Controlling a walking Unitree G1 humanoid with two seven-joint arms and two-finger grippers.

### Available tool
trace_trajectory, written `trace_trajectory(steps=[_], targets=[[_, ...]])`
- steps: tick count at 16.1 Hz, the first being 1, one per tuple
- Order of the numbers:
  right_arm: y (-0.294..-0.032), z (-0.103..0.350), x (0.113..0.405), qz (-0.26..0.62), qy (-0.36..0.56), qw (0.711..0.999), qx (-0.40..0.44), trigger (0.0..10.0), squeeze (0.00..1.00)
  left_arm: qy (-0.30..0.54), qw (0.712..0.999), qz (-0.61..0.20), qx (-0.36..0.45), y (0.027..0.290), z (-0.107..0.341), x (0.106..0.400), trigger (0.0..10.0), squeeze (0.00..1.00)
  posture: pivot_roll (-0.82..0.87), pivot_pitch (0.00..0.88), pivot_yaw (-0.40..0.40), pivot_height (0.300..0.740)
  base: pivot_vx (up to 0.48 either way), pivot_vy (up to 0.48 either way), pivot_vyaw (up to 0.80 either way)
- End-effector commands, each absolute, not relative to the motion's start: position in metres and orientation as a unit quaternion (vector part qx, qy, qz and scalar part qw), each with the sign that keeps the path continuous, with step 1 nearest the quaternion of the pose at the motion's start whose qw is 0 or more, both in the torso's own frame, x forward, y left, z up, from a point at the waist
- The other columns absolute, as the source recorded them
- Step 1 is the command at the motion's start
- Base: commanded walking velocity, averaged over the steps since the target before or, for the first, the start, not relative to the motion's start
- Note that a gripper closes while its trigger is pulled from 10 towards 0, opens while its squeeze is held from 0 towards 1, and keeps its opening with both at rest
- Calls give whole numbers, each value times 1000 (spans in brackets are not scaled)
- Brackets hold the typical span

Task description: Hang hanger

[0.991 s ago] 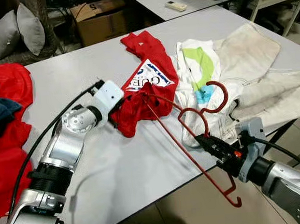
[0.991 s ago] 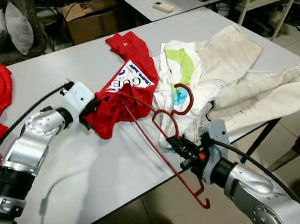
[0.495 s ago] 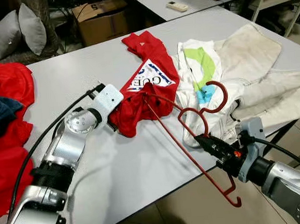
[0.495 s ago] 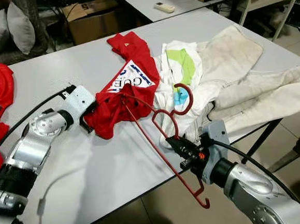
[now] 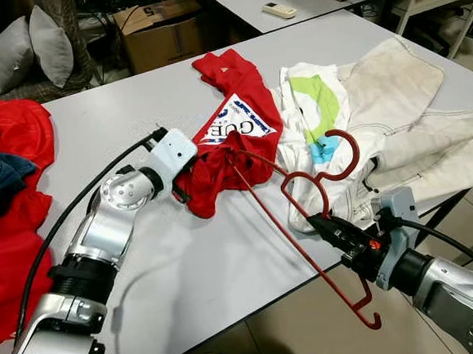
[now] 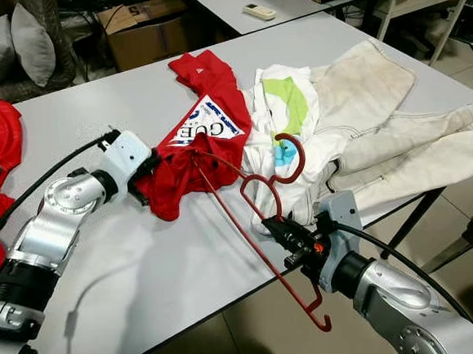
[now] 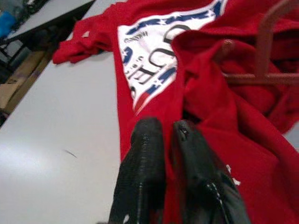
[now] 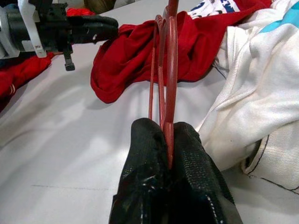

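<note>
Hanger (image 5: 305, 221) pinched in right claw (image 5: 320, 224); left claw (image 7: 166, 140) clamped on red shirt (image 5: 226, 149).

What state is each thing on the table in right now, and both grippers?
Hanger: gripped by right gripper, one end inside red shirt, other end past table edge.
Red shirt: crumpled, pinched by left gripper.
White shirt: lying rumpled.
Left gripper: shut on red shirt.
Right gripper: shut on hanger.
</note>
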State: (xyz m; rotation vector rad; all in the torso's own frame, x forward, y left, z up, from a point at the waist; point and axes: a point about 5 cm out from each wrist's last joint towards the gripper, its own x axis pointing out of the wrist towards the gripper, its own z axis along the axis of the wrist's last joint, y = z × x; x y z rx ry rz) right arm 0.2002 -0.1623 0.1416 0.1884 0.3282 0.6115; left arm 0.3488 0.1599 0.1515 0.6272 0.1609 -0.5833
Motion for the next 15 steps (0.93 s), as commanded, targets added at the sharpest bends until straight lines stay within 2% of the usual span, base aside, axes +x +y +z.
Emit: trace_trajectory(steps=[1, 7, 8, 11, 15], targets=[[-161, 146, 198, 306, 152, 935, 95, 10000, 0, 77, 899, -298, 310, 159, 152, 346, 10000, 1000, 17, 64, 66, 740, 0, 0, 0], [-161, 146, 199, 308, 152, 935, 94, 10000, 0, 91, 891, -285, 341, 162, 142, 350, 10000, 1000, 15, 63, 66, 740, 0, 0, 0], [-160, 146, 199, 308, 153, 934, 94, 10000, 0, 95, 889, -280, 349, 163, 142, 352, 10000, 0, 15, 63, 66, 740, 0, 0, 0], [-161, 146, 198, 308, 152, 934, 93, 10000, 0, 99, 889, -255, 367, 168, 140, 358, 10000, 0, 13, 63, 69, 740, 0, 0, 0], [-160, 146, 198, 310, 152, 934, 93, 10000, 0, 93, 901, -240, 350, 171, 143, 362, 9765, 0, 12, 64, 70, 740, 0, 0, 0]])
